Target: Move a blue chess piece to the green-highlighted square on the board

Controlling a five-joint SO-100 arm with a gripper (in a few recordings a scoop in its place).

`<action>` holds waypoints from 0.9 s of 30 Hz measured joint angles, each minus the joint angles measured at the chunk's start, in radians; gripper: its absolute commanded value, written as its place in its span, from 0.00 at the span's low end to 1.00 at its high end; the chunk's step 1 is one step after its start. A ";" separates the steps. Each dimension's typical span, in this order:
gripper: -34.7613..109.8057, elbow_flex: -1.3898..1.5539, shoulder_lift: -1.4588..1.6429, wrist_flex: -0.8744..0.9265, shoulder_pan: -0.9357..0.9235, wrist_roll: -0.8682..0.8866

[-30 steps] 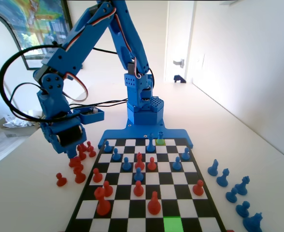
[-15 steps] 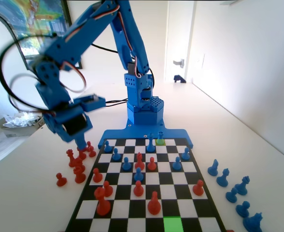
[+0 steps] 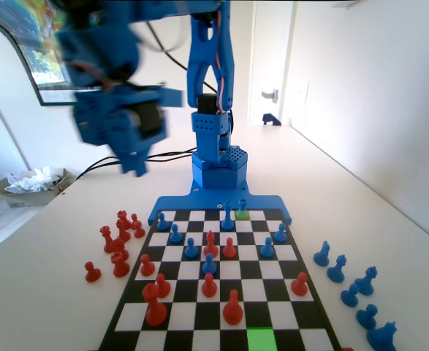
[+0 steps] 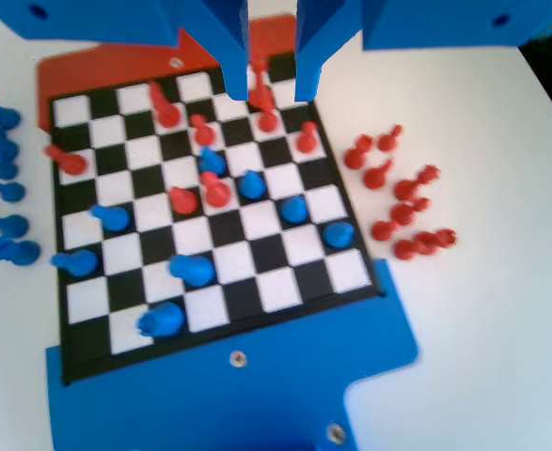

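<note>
The blue chess piece (image 3: 242,208) stands on a pale yellow-green square in the board's far row, just in front of the arm's base; the wrist view has this piece (image 4: 160,319) in the near row. The green-highlighted square (image 3: 260,340) lies bare in the nearest row of the board (image 3: 199,322). My gripper (image 3: 137,159) hangs blurred high above the table, left of the board's far corner. In the wrist view the gripper (image 4: 271,89) is nearly shut, with nothing between its jaws.
A taller blue piece (image 3: 228,217) stands right beside the blue chess piece. Red and blue men (image 3: 210,243) crowd the middle rows. Loose red pieces (image 3: 116,245) lie left of the board and loose blue ones (image 3: 353,287) to its right.
The gripper has risen from just above the loose red pieces left of the board and swung up and to the right. No piece has moved.
</note>
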State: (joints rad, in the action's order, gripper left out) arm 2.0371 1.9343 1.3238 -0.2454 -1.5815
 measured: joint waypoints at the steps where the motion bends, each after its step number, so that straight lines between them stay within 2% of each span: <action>1: 0.30 0.035 0.026 -0.006 0.035 0.015; 12: 0.29 0.291 0.227 -0.097 0.238 0.212; 14: 0.25 0.304 0.245 -0.132 0.235 0.298; 23: 0.25 0.350 0.299 -0.161 0.241 0.724; 27: 0.26 0.393 0.331 -0.169 0.285 0.819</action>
State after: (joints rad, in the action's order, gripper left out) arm 2.4298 2.2657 1.1551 0.0399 -0.7624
